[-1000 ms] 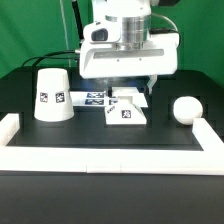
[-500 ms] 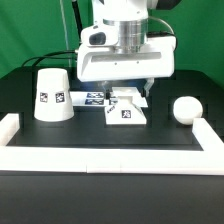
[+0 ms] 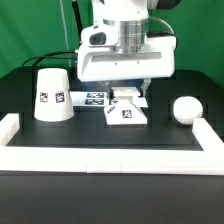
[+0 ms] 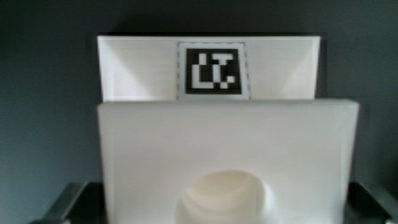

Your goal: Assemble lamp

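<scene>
Behind me hangs a flat green backdrop wall (image 3: 30,30), evenly lit and plain. Below it spreads the matte black tabletop (image 3: 100,135) I work over. A raised white foam rail (image 3: 110,158) runs across the tabletop and turns up at both ends. Thin black cables (image 3: 42,62) trail across the exterior view's left. Light is soft, shadows faint.

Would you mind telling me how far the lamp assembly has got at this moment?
Nothing looks joined yet: the white tapered shade, the white ball-shaped bulb and the flared white square base lie apart on the black table. In hand: the base, held between the pincer's fingers. Left: fitting the bulb into the base, then the shade.
</scene>
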### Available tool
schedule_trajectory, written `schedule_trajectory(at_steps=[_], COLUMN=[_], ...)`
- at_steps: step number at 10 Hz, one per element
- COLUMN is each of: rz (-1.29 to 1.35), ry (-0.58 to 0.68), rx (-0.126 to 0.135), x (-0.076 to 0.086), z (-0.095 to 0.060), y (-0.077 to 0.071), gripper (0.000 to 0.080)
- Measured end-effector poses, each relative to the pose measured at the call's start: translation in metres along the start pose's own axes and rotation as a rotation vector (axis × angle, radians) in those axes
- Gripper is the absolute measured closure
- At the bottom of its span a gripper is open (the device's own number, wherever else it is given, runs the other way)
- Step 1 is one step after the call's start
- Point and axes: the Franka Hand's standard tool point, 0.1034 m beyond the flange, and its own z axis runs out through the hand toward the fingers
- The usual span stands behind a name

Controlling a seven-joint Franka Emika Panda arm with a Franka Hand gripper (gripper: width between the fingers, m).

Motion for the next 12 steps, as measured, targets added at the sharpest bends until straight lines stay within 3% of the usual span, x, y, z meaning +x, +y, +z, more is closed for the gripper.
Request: schedule_trajectory(at_steps=[4,7,12], rz=[-0.004,-0.015,-0.023], ry=[0.006,0.036,0.106], rx=[-0.001,0.001,0.005], x=[0.007,0.035,0.097], z=[0.000,-0.002,-0.007], y=[-0.005,-0.010,-0.024], gripper=[0.0263,0.0263,0.0262])
